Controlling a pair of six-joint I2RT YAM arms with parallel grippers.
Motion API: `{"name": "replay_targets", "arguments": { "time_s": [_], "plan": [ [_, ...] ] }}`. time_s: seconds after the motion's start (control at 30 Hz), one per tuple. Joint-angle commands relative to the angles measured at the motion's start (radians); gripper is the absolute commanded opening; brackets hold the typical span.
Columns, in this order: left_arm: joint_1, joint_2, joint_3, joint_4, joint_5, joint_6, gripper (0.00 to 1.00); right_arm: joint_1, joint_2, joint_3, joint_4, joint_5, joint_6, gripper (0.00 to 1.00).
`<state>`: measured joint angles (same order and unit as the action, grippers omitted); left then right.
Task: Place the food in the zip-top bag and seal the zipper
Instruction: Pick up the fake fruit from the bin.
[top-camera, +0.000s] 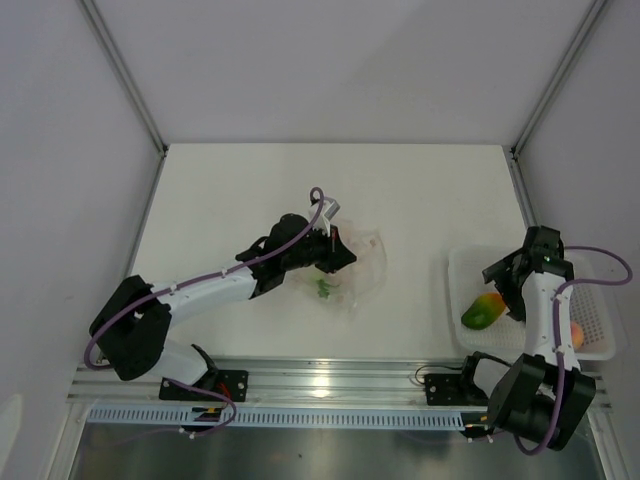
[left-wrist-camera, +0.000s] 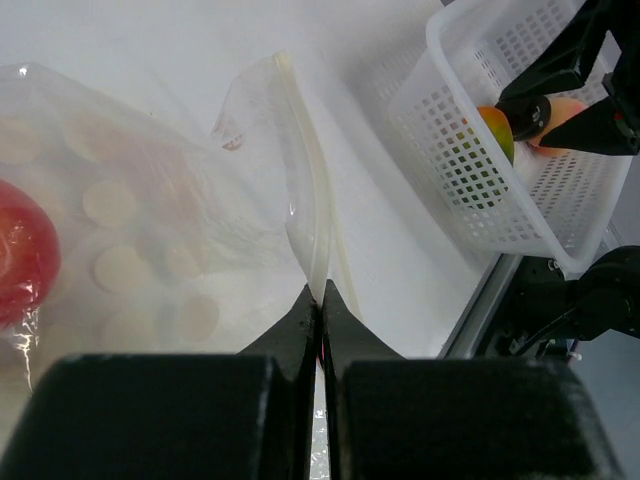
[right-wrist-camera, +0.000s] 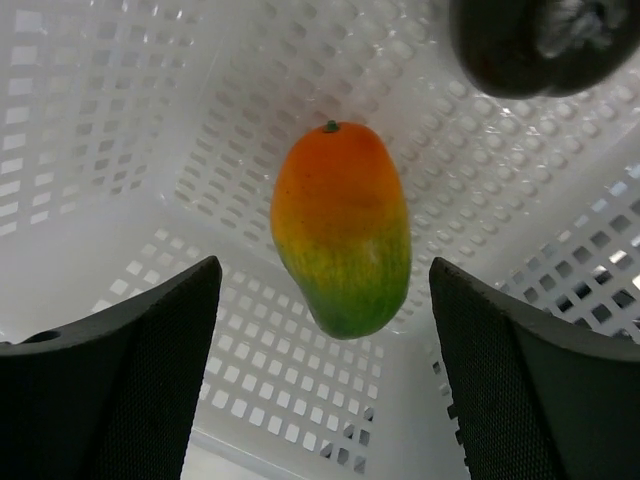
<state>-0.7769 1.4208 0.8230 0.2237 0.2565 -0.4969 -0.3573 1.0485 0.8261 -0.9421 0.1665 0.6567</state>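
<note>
The clear zip-top bag (top-camera: 360, 265) lies on the table at mid view. My left gripper (top-camera: 338, 254) is shut on its mouth edge; in the left wrist view the fingers (left-wrist-camera: 300, 330) pinch the zipper strip (left-wrist-camera: 312, 215). A red round toy (left-wrist-camera: 22, 250) and a green piece (top-camera: 324, 288) are inside the bag. My right gripper (top-camera: 508, 290) is open above the white basket (top-camera: 465, 262), its fingers (right-wrist-camera: 130, 350) either side of an orange-green mango toy (right-wrist-camera: 342, 230). A dark-purple toy (right-wrist-camera: 540, 45) lies to the right of it.
An orange-peach round toy (top-camera: 576, 334) lies in the basket's right part. The basket (left-wrist-camera: 470, 190) stands at the table's right edge, close to the right arm's base. The metal rail (top-camera: 330, 375) runs along the near edge.
</note>
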Motion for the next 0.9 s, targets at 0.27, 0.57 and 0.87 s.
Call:
{"name": "replay_targets", "arguments": {
  "time_s": [0.27,0.57,0.87],
  "plan": [
    [0.022,0.003,0.038,0.057,0.056,-0.012,0.00,0.003,0.145,-0.027,0.137,-0.095,0.009,0.84],
    [0.027,0.007,0.036,0.063,0.069,-0.023,0.01,0.009,0.208,-0.064,0.184,-0.033,0.034,0.84],
    [0.030,0.006,0.033,0.062,0.070,-0.023,0.00,0.017,0.251,-0.079,0.216,-0.035,0.009,0.77]
  ]
}}
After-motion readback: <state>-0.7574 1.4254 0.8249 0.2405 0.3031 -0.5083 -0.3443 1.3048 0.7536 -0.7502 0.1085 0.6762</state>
